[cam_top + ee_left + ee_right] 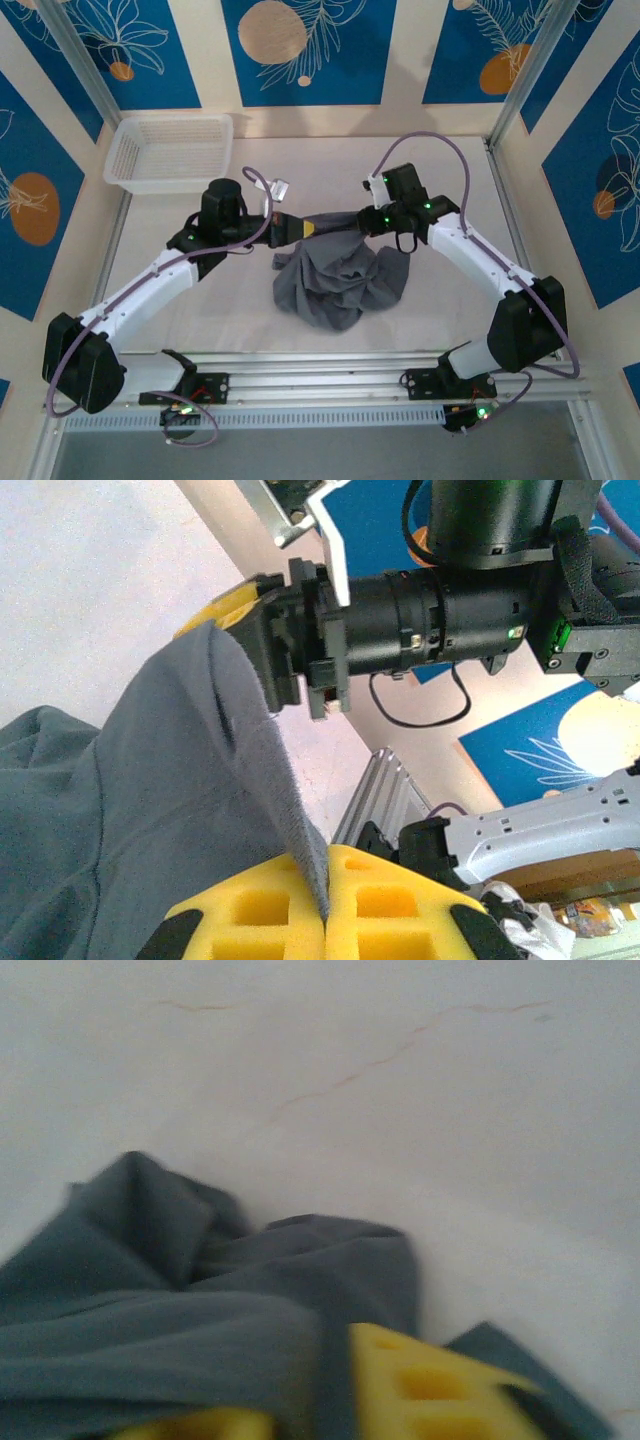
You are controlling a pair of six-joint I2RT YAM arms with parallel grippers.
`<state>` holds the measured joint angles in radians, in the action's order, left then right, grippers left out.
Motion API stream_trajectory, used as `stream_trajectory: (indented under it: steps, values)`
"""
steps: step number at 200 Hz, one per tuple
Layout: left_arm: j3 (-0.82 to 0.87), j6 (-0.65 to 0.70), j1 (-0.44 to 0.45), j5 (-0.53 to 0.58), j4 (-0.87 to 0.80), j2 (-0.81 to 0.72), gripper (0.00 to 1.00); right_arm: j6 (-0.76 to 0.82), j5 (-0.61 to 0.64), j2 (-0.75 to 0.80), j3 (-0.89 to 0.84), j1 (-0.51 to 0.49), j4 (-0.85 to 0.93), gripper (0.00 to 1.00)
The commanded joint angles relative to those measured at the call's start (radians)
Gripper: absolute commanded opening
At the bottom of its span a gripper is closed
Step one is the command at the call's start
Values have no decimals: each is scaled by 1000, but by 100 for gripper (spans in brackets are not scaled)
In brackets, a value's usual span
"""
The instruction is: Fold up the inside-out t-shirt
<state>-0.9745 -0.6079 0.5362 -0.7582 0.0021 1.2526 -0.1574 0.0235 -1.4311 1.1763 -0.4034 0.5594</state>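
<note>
At the middle of the tabletop [180, 310] the t-shirt [338, 285] sits in a crumpled grey heap, its top edge held up between the two arms. The left end effector [328, 905] is pinched together on a fold of that edge, yellow fingers [400, 910] meeting on the cloth. The right end effector [315, 1400] is clamped on the t-shirt too, fabric bunched between its fingers. A white basket [170, 152] stands well apart, at the far left corner.

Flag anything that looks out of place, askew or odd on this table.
Only the t-shirt: it is a crumpled, twisted bundle mid-table, pinched at its top by the left hand and right hand, not spread flat. The white basket sits upright at the far left; nothing looks spilled or damaged.
</note>
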Motion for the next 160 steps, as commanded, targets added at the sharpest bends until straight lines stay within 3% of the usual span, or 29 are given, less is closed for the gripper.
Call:
stream_trajectory:
  steps: [1,19,37,51,81,93,120,160]
  values:
    - [-39,90,9,98,-106,14,0,-51,-318,64,-19,27,-20,0]
    - [-57,161,10,337,-257,63,1,-143,-501,120,-55,29,-148,0]
    - [-39,202,10,308,-215,127,4,-244,-581,156,-93,25,-282,0]
    - [-26,198,10,269,-170,139,14,-269,-586,159,-89,25,-303,0]
    - [-33,315,10,379,-226,11,47,-213,-505,131,-37,22,-180,0]
    - [-45,403,10,343,-245,-45,52,-177,-496,117,-20,11,-139,0]
    - [-133,529,10,106,-315,-62,65,-104,-513,94,8,-20,-93,0]
    - [-324,655,8,76,-512,114,68,-50,-567,89,43,-57,-67,0]
